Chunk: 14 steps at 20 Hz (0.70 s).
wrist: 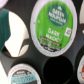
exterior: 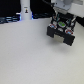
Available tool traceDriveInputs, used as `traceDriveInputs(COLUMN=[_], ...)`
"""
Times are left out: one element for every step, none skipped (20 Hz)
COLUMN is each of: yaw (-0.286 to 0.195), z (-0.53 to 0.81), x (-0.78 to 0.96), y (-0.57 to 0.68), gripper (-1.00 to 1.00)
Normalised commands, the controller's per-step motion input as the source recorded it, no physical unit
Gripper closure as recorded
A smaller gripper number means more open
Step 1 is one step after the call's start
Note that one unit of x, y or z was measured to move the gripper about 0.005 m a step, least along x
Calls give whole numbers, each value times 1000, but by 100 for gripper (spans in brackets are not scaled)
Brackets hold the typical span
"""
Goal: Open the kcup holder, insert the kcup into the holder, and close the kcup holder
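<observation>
The tool [exterior: 62,17] hovers over the kcup [exterior: 61,23] in the kcup holder [exterior: 61,32].

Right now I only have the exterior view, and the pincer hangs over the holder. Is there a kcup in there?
Observer: Yes. The wrist view shows a green-lidded kcup at a round opening of the kcup holder. I cannot tell if it is fully seated.
Operator: Any free slots nearby?
Observer: An empty round slot lies right next to it.
Operator: Any other pods?
Observer: A second pod with a teal lid sits beside that empty slot.
</observation>
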Motion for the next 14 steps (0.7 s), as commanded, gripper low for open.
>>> traceDriveInputs(yaw=[47, 45, 47, 47, 37, 29, 28, 30, 20, 22, 27, 23, 21, 23], z=[458, 432, 419, 412, 354, 292, 252, 201, 200, 173, 143, 121, 118, 102], x=[523, 531, 533, 545, 582, 626, 635, 645, 692, 708, 696, 713, 715, 713], y=[-401, -420, -413, -407, -426, -441, -450, -442, -401, -398, -410, -422, -426, -417], gripper=[-100, -100, -100, -100, -100, -100, -100, -100, -100, -100, -100, -100, -100, -100])
